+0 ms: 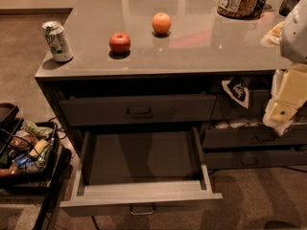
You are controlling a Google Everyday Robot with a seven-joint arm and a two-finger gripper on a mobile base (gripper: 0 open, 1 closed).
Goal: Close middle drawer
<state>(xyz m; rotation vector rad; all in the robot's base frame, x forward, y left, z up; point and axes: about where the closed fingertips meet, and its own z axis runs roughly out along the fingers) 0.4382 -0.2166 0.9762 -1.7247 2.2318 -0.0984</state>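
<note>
1. The middle drawer (pixel 139 195) sits at the lower centre of the frame. It is pulled far out of the cabinet, with its small handle (pixel 142 209) at the bottom edge.
2. The gripper (pixel 280 110) hangs at the right edge, mid-height, in front of the right-hand drawers and well apart from the open one. Its fingers are apart.
3. The top drawer (pixel 139 110) above is shut. A can (pixel 57 41), an apple (pixel 120 42) and an orange (pixel 161 23) stand on the counter (pixel 192 51).
4. To my eye the closing has not begun, and the whole push inward is left.
</note>
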